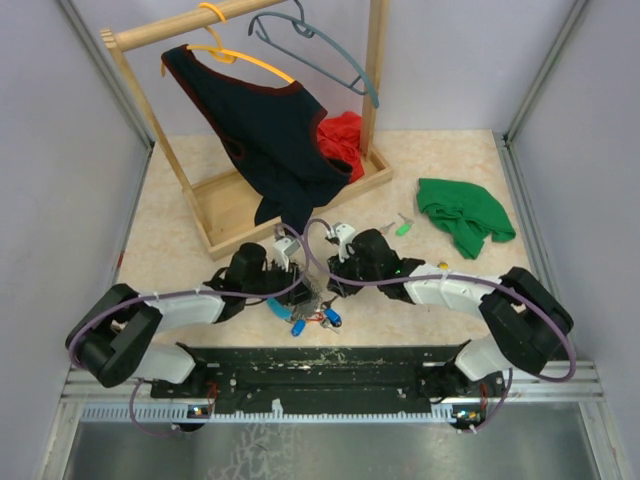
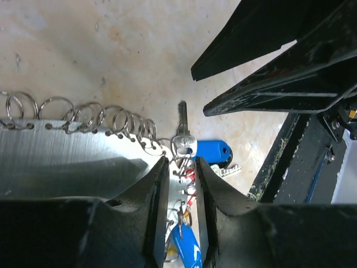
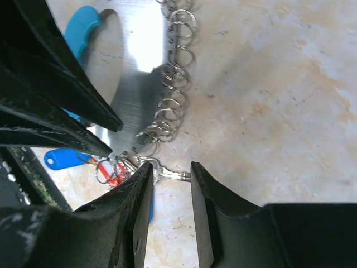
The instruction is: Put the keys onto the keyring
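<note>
Keyring (image 3: 139,67), steel plate edged with split rings, low between my arms; silver key (image 3: 174,177) at corner ring; left gripper (image 2: 181,164) part-open above plate corner; right gripper (image 3: 171,167) part-open, straddling key, seemingly unclamped; threading step, I judge; next: regrip key, work it round coil.

No text, label or number is readable.

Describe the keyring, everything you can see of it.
The keyring is a flat, brushed-silver plate. Its curved edge is punched with holes, each carrying a small wire ring, and one end is light blue. It sits low between the two arms, and the left gripper is part-open over its edge. Keys with blue and red caps and one silver key cluster at its end rings.
</note>
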You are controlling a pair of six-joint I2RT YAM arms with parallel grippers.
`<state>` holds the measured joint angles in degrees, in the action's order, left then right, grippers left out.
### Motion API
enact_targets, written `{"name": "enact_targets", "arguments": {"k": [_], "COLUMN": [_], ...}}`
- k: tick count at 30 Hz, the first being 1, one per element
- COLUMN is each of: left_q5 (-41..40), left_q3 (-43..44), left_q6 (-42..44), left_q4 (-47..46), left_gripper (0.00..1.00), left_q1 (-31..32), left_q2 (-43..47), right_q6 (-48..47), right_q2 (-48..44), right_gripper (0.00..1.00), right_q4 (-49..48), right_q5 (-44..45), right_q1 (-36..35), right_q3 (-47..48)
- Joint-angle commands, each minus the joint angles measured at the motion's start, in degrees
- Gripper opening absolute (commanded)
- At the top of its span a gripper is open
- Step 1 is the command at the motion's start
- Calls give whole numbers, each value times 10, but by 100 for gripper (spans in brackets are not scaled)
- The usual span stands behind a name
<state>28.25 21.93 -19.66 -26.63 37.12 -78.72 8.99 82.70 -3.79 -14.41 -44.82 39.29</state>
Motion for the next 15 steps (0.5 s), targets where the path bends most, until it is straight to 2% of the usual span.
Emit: {"name": "enact_targets", "arguments": {"k": [1, 11, 15], "left_q5": [-59, -118, -151], "left_q3": [40, 86, 90], "left_q6": [-13, -17, -17], "left_q4": [45, 79, 99], "left_gripper": [31, 30, 32], "left_q1": [25, 58, 68], "left_q2": [-9, -69, -67], "right_q6": [33, 42, 43], "right_q2": [-42, -79, -86], "right_gripper": [35, 37, 38], "right_q4": [-38, -48, -50], "right_q5": [58, 74, 72], "right_q1": [6, 18, 21], "right_q3": [-22, -55, -64]}}
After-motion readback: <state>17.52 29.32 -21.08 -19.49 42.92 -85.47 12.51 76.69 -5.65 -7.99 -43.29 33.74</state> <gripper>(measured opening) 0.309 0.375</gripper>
